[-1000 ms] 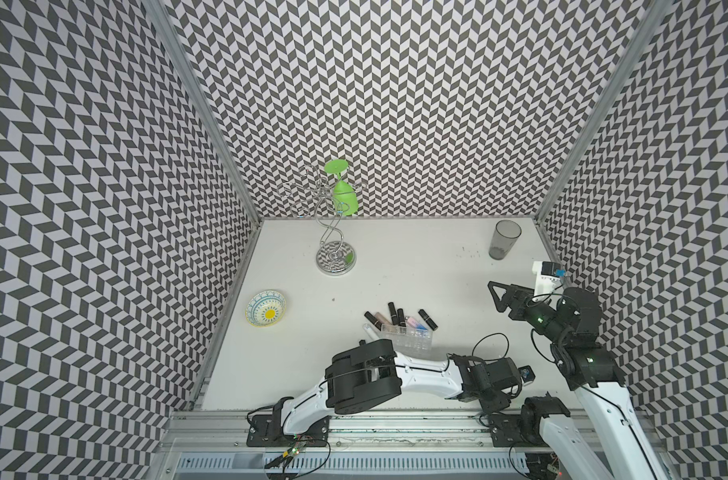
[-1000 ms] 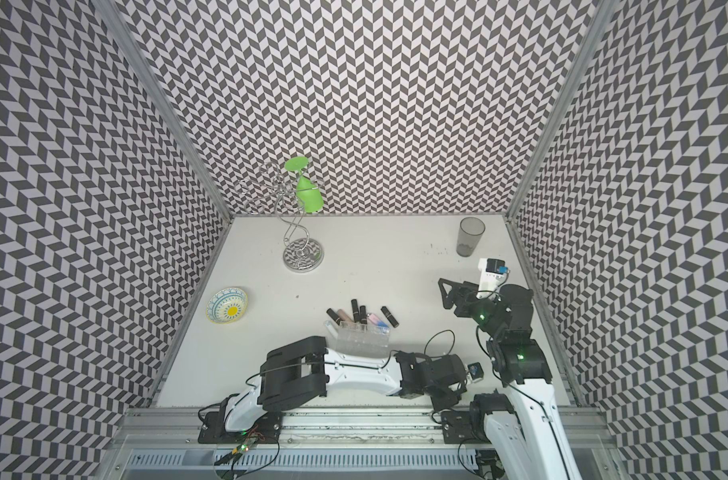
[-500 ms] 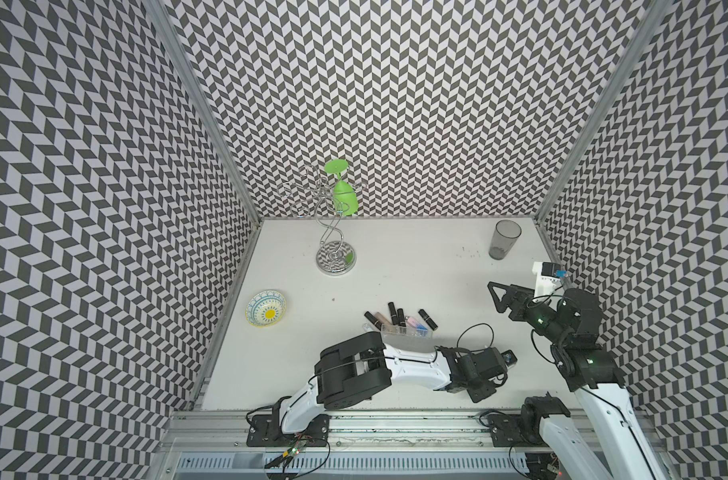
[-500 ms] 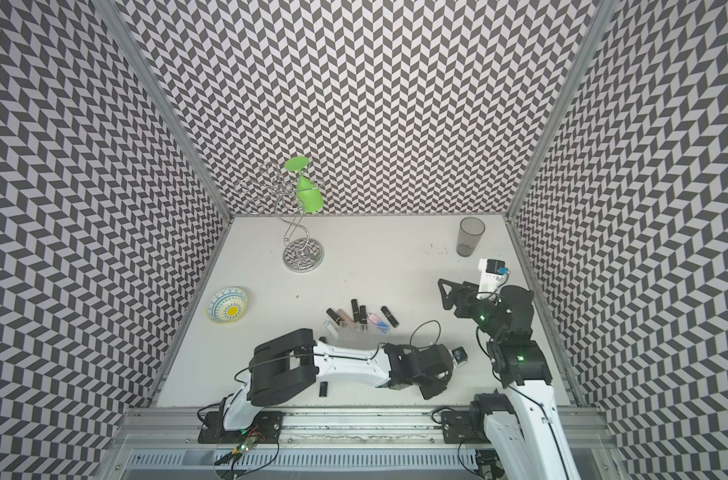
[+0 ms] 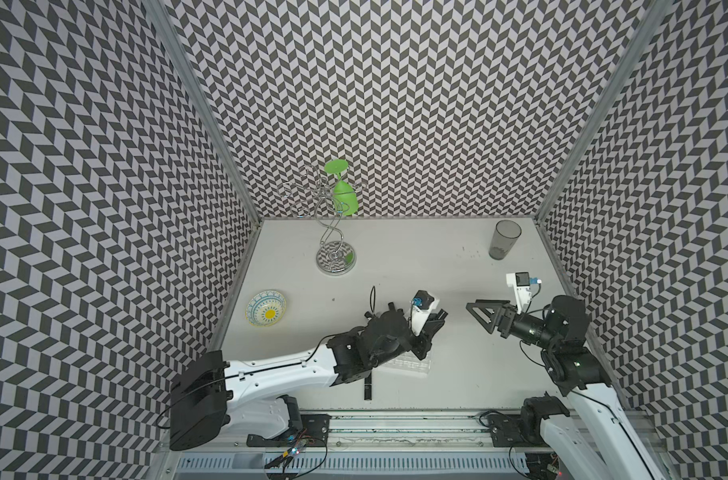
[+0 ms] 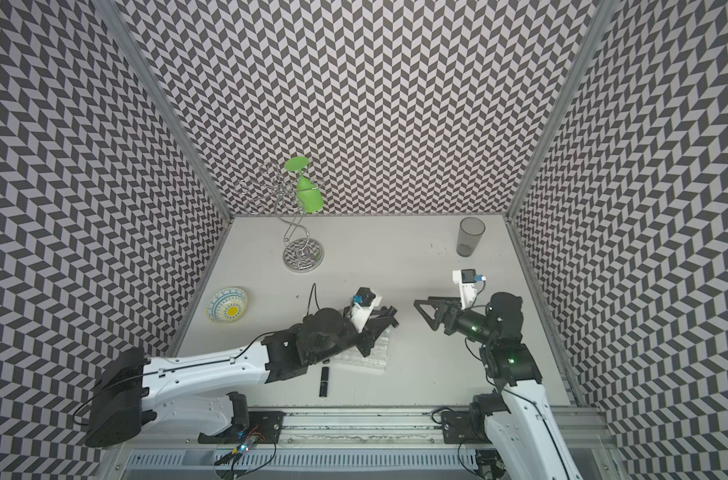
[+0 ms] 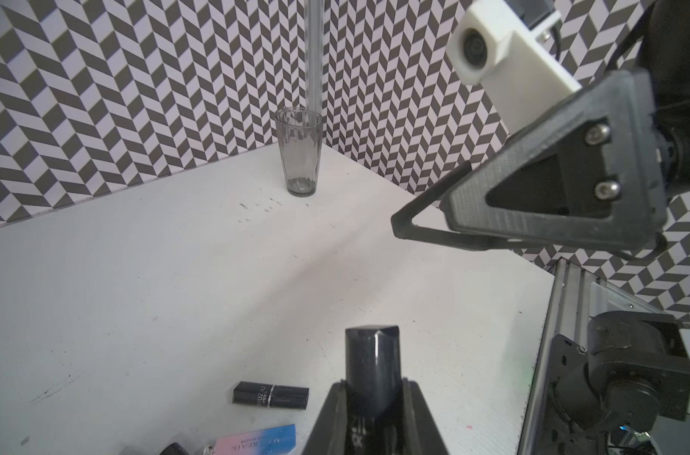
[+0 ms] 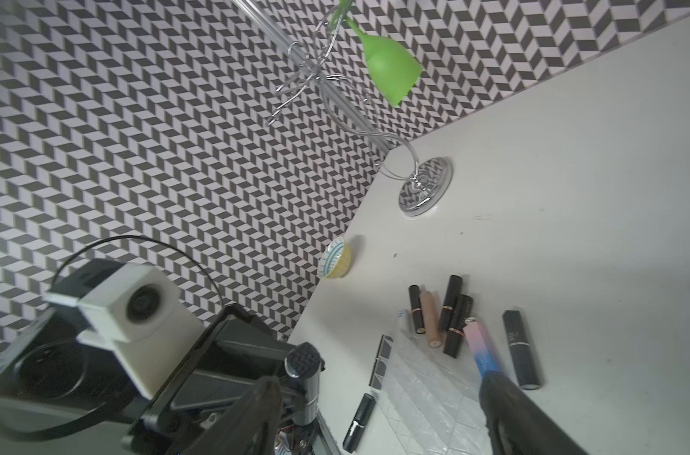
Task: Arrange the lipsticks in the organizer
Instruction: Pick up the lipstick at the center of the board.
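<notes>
The organizer [image 8: 426, 378] lay on the tabletop [image 5: 395, 257] beneath the left hand [image 7: 370, 388], which was clamped on a black lipstick [image 7: 372, 354], while the right hand [image 5: 478, 318] hovered nearby with jaws apart, and the loose lipsticks [image 8: 449, 315] lay flat just beside the organizer.

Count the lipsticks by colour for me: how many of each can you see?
Black lipsticks: 6 (four beside the tray, one near the front edge, one in the left gripper)
Beige lipstick: 1
Pink-and-blue lipstick: 1
Total: 8. A dark shape at the tray's edge is too unclear to count.
</notes>
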Robot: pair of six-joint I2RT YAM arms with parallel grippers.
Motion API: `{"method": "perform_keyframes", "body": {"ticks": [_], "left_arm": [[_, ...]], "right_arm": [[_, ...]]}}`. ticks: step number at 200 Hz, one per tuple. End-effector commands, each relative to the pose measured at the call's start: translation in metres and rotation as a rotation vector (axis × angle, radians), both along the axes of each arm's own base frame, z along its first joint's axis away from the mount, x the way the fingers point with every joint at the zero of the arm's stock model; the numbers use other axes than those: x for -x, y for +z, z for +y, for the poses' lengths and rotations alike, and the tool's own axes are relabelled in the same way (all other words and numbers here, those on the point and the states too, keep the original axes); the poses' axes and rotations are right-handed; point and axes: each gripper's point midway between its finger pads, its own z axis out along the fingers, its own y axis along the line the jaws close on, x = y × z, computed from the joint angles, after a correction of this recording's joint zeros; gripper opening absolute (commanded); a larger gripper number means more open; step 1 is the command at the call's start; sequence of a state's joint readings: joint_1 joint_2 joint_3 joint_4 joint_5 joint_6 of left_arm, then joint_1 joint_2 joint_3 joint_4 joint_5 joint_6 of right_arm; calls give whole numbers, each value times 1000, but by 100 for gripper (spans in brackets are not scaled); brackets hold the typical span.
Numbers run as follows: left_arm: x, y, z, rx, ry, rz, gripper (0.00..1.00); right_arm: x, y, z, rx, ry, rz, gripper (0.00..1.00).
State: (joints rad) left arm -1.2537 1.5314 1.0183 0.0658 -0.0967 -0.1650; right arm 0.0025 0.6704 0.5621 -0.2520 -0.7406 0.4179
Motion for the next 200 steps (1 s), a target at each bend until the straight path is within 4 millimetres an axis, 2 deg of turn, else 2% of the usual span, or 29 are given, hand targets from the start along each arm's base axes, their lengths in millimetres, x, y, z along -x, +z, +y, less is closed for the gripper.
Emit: {"method": "perform_keyframes", "body": {"ticks": [1,11,26,41,61,95,119,148,174,200], "left_arm": [[-21,23,31,126,92,4,0],[-26,34,49,172,152,-13,0],[-22,46,66,238,163,-31,0],[-24,47,77,257,171,-26,0],[-32,45,93,266,198,-31,0],[-32,55,118,365,191,-55,0],[-26,61,120,394,155,-57,0],[-24,56,113,384,127,-38,0],[-31,46,114,354,170,-17,0],[-29,46,114,365,160,-16,0]], "right_arm": [[24,19,25,-100,207,-32,81],[29,23,30,-124,221,-31,81],[38,31,39,-171,242,-64,83],[41,33,50,-206,234,-88,84],[48,34,72,-233,312,-95,84],[49,39,106,-249,384,-113,77],[42,29,121,-220,389,-101,77],[43,21,137,-260,485,-100,77],[49,28,140,-265,515,-148,77],[50,28,142,-254,513,-159,75]]}}
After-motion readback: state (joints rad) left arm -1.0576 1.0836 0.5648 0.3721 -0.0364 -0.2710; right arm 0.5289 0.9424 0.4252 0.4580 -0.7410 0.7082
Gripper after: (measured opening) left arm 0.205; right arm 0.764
